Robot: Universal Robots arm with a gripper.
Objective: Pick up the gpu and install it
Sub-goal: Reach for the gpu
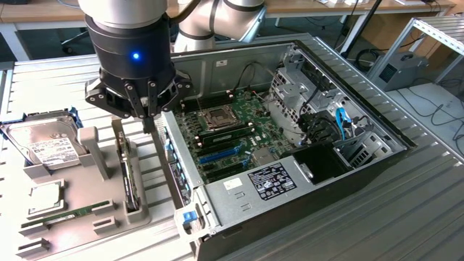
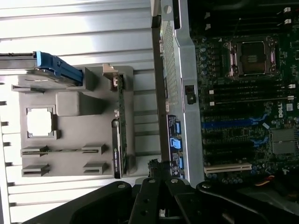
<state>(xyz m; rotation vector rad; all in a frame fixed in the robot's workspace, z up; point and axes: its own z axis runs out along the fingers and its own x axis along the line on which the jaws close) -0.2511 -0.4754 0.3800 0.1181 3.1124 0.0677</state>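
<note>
gpu (image 1: pixel 130 182) on edge in grey tray (image 1: pixel 87 187), ribbed metal table (image 1: pixel 406 217); wooden desk (image 1: pixel 36 11) behind.

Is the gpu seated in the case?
No, the gpu stands on edge in the grey holder beside the case.

The exterior view looks down at a slant from above the surface (image 1: pixel 406 217), taking in the whole open case (image 1: pixel 217 198) and the grey parts holder (image 1: pixel 91 149), with the arm close to the lens. The wrist view faces straight down past the tool (image 2: pixel 156 170), nearer in. Both share the holder, the case's side wall and the motherboard (image 1: pixel 239 128).
</note>
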